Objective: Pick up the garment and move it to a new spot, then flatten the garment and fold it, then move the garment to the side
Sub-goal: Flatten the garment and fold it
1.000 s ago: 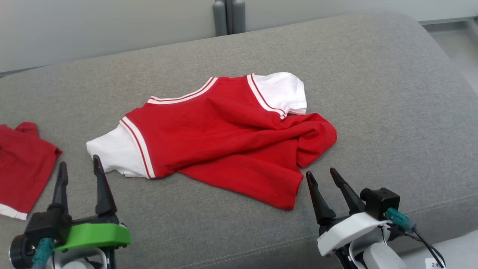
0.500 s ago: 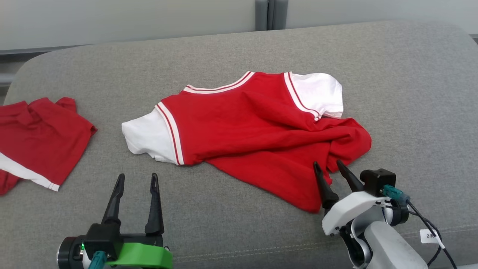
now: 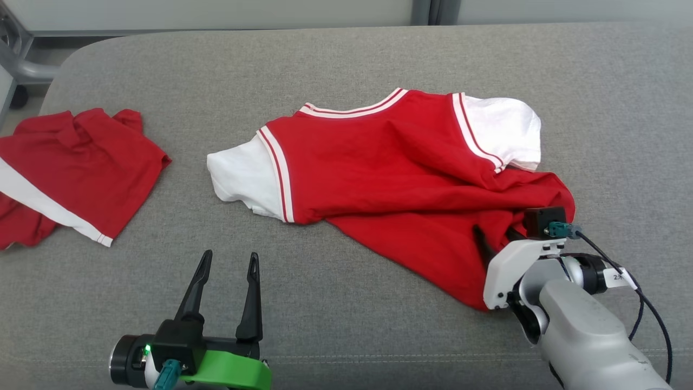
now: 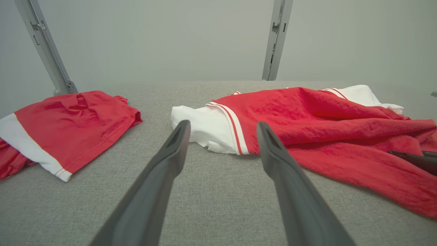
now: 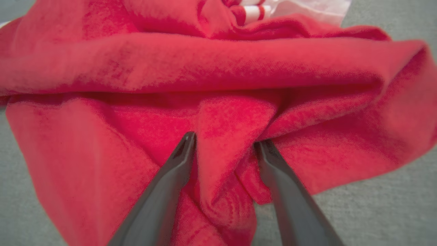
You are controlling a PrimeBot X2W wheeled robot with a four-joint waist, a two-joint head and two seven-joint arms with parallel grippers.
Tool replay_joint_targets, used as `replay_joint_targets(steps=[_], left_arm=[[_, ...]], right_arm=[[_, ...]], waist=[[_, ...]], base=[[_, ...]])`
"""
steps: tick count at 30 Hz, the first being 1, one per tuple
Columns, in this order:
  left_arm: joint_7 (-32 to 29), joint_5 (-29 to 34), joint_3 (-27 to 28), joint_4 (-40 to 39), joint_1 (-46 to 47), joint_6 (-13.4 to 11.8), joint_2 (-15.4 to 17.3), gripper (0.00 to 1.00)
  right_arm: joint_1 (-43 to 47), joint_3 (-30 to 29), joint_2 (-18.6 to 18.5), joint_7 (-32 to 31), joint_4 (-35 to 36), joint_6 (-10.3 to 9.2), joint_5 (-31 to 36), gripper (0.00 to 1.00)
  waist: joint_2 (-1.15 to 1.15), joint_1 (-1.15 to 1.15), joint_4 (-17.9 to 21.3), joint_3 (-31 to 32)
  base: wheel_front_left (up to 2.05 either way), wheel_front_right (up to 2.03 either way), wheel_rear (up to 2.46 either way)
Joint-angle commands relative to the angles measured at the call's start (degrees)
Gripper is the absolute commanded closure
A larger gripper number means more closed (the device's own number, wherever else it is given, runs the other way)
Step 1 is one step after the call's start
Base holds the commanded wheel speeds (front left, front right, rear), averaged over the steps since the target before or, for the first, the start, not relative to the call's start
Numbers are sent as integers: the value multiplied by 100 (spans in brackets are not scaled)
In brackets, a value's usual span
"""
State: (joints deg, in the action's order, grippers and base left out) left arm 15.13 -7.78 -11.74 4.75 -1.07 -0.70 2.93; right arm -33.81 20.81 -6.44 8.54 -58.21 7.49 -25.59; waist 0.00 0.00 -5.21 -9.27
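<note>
The red T-shirt [image 3: 390,179] lies crumpled on the grey cushion [image 3: 346,70], from its middle toward the right edge. The cushion is a broad padded slab of coarse woven cloth with rounded far corners and a stitched seam along its near edge. The shirt is soft knit, with white sleeves joined by red-and-white striped bands and a striped neckline facing the far edge. Its body is drawn into long diagonal ridges that bunch at the right, while the hem tapers to a point near the near edge.

The right gripper [image 3: 492,238] is sunk into that bunch. In the right wrist view its two smooth, tapering fingers [image 5: 170,177] stand apart, tips against the cloth, with a raised fold of red fabric between them that is not pinched.

The left gripper [image 3: 230,254] sits over bare cushion near the near edge, jaws spread wide and holding nothing, just short of the white left sleeve [image 4: 199,128].

A second red garment [image 3: 70,168] with a white band lies rumpled at the left edge.
</note>
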Motion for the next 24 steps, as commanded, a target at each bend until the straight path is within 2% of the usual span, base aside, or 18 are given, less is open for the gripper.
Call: replay_joint_targets(steps=[1,7,16,21,22,23,24], left_arm=[[0,-23,-14,14,102,-33,-1,0],[0,-11,-18,-19,109,-57,-2,0],[0,134,-52,-29,279,62,-1,0],[0,237,-39,14,435,149,-1,0],[0,257,-48,26,459,164,-1,0],[0,267,-61,37,478,177,-2,0],[0,269,-65,53,493,182,-1,0]], right_arm=[[-14,38,-96,49,-142,0,65,100],[-297,-123,-617,521,-452,-10,539,100],[-1040,-599,-1324,663,-360,-6,1258,100],[-1404,-839,-1495,661,-623,-6,1594,100],[-1462,-903,-1479,662,-719,-5,1651,80],[-1503,-958,-1440,663,-813,-6,1704,0],[-1538,-1004,-1397,663,-884,-5,1759,0]], waist=[[0,0,-59,-47],[0,0,-94,-131],[0,0,-112,-488],[0,0,-117,-673],[0,0,-113,-689],[0,0,-109,-695],[0,0,-95,-690]], base=[[0,0,0],[0,0,0],[0,0,0],[0,0,0],[0,0,0],[0,0,0],[0,0,0]])
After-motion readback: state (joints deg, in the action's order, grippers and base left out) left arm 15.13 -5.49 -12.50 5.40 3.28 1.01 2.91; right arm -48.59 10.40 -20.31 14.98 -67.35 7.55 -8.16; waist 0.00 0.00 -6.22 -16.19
